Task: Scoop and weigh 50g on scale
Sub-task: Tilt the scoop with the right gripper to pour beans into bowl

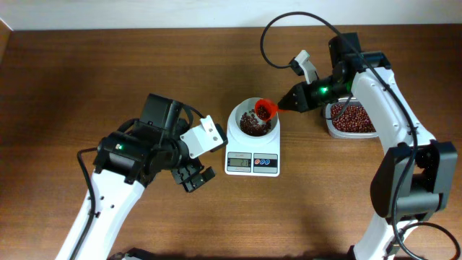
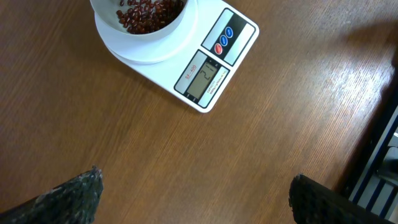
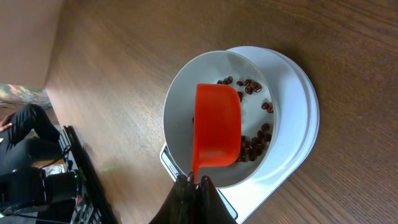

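- Your right gripper (image 3: 194,185) is clamped on the handle of the orange-red scoop (image 3: 217,130), jaws together around it.
- The scoop hangs over the white bowl (image 3: 179,93), inside its rim and tilted; you can tell from the overhead view that some load is left in it.
- The beans (image 3: 252,146) lie loose on the bowl's floor, a thin patch rather than a heap, with bare white showing around them.
- The bowl sits on the scale (image 1: 253,152), which is at the middle of the table (image 1: 86,79).
- Just beside your right arm, the clear tub (image 1: 351,119) holds plenty more beans, so the supply is not the limit.
- Your left gripper (image 2: 194,198) is spread wide and holds nothing; it hovers above bare wood, near the scale's front but apart from it.
- Progress, as a judgement: some beans are in the bowl and a pour is likely under way, so scooping is well begun. Whether the target weight is met is unknown.
- The display (image 2: 202,78) is lit, and shows a reading in the twenties, but its last digit is too small to read, so check it before another scoop.
- The left wrist view cuts off most of the bowl, and only the tips of that gripper's fingers (image 2: 68,196) show.
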{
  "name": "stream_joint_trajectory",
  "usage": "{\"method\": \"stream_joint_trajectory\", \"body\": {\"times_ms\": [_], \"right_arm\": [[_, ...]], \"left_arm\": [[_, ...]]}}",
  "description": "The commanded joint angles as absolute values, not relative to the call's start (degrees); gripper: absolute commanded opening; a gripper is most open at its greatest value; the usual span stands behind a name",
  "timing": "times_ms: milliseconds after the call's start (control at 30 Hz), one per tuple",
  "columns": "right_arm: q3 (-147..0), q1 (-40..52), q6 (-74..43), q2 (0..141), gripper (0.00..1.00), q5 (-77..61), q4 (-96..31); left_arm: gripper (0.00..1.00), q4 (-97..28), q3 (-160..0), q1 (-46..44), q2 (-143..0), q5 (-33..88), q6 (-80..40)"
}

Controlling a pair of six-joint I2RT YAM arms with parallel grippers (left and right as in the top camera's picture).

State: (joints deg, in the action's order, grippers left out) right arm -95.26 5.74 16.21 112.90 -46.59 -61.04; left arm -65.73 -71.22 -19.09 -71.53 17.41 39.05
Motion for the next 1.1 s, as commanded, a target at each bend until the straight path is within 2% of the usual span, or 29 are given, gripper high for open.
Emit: {"method": "stream_joint_trajectory", "body": {"times_ms": [0,100,200,533,633,700,733,800,900,933,967,1033,1067], "right_arm": [[-95.18,6.48,18.48,113.73,0.04,-48.1,-63.07],[-95.15,6.48,17.12,113.73,0.04,-42.81,-63.13],[-95.18,6.46,20.78,113.73,0.04,-45.93,-64.6],[-95.15,7.66,21.26,113.73,0.04,-46.65,-63.81],[-95.15,7.66,17.74,113.73,0.04,-44.12,-62.11],[-95.15,7.66,21.67,113.73,0.04,-45.15,-62.72],[-95.15,7.66,16.88,113.73,0.04,-41.65,-61.84],[-95.18,7.77,21.34,113.73,0.04,-44.58,-62.72],[-95.18,7.79,16.53,113.73,0.04,-41.47,-61.69],[-95.2,7.88,21.89,113.71,0.04,-45.93,-63.53],[-95.2,7.86,22.09,113.62,0.04,-44.38,-63.48],[-95.2,7.88,14.59,113.62,0.04,-39.4,-61.6],[-95.22,7.88,16.88,113.6,0.04,-42.78,-61.73]], "left_arm": [[0.99,-65.67,-72.27,-18.79,-71.57,18.22,39.99],[0.99,-65.67,-72.27,-18.79,-71.57,18.22,39.99],[0.99,-65.65,-72.27,-18.79,-71.57,18.22,39.99],[0.99,-65.67,-72.27,-18.79,-71.57,18.22,39.99],[0.99,-65.65,-72.27,-18.79,-71.57,18.22,39.99],[0.99,-65.67,-72.27,-18.79,-71.57,18.22,39.99],[0.99,-65.65,-72.27,-18.79,-71.57,18.22,39.99],[0.99,-65.65,-72.27,-18.79,-71.57,18.22,39.99],[0.99,-65.65,-72.27,-18.79,-71.57,18.22,39.99],[0.99,-65.65,-72.27,-18.79,-71.57,18.22,39.99],[0.99,-65.67,-72.27,-18.79,-71.57,18.22,39.99],[0.99,-65.67,-72.27,-18.79,-71.57,18.22,39.99],[0.99,-65.65,-72.27,-18.79,-71.57,18.22,39.99]]}}
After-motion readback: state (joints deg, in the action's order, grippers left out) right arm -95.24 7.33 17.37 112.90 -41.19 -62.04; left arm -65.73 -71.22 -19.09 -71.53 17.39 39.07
